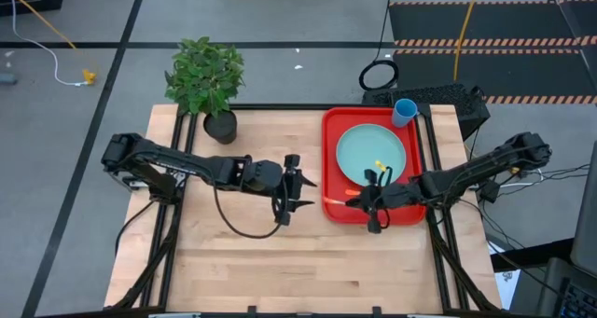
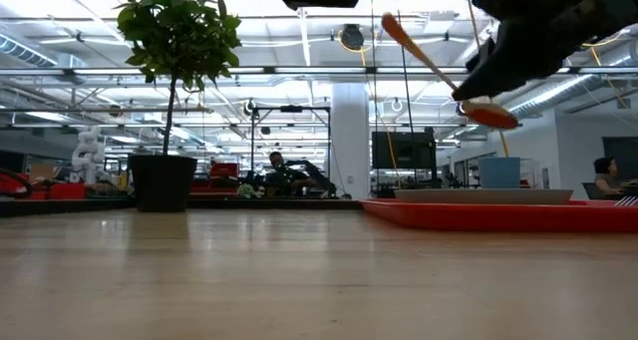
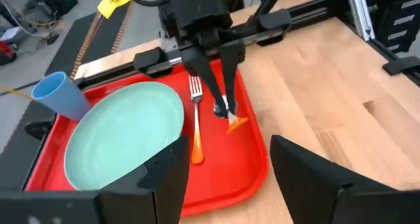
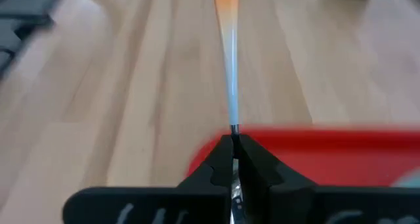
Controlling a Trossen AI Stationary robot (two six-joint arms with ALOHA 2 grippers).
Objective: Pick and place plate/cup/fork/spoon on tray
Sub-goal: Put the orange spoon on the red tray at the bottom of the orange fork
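The red tray (image 1: 375, 215) lies at about three o'clock on the wooden surface (image 1: 261, 262) in the high view. The pale turquoise plate (image 1: 369, 155) sits inside it, and the blue cup (image 1: 404, 112) stands in the tray's corner at one o'clock from the plate, just beside its rim. The fork (image 3: 195, 122) lies flat on the tray floor beside the plate, tines toward the cup's end, orange handle toward the tray's left rim.

The right gripper (image 1: 373, 199) hangs over the tray's edge at about six o'clock from the plate, its fingers pressed together on the spoon (image 2: 439, 69), which is held clear of the tray and tilted, its orange handle sticking out past the tray rim over the wood.

The left gripper (image 1: 300, 196) waits over the middle of the surface, at nine o'clock from the tray, fingers partly open and holding nothing. A potted plant (image 1: 207, 83) stands at the surface's eleven o'clock corner.
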